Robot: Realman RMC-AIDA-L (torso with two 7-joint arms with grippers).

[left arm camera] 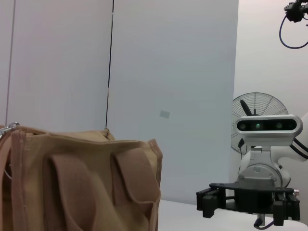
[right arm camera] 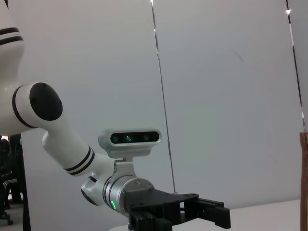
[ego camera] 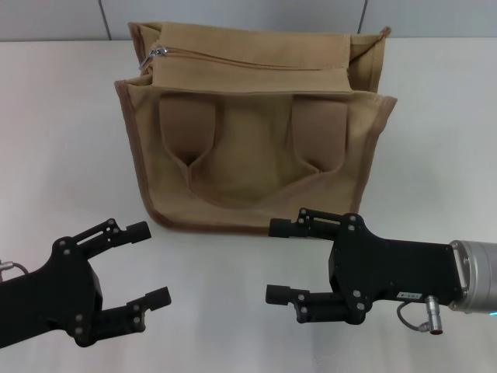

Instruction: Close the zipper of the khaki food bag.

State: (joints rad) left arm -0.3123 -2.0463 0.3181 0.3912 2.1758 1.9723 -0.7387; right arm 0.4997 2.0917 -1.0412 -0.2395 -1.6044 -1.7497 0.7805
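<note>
The khaki food bag [ego camera: 256,148] stands upright at the back middle of the white table, its two strap tabs and drooping handle facing me. Its zipper [ego camera: 256,61] runs across the top panel, and the silver pull tab [ego camera: 158,53] sits at the left end. My left gripper [ego camera: 151,263] is open near the front left, just short of the bag. My right gripper [ego camera: 278,260] is open at the front right, just before the bag's lower edge. The left wrist view shows the bag [left arm camera: 77,183] and the right gripper [left arm camera: 207,204] farther off; the right wrist view shows the left gripper [right arm camera: 211,214].
The white table [ego camera: 62,155] lies around the bag, with a grey wall behind it. A fan [left arm camera: 257,108] stands behind the right arm in the left wrist view. A sliver of the bag's edge [right arm camera: 304,178] shows in the right wrist view.
</note>
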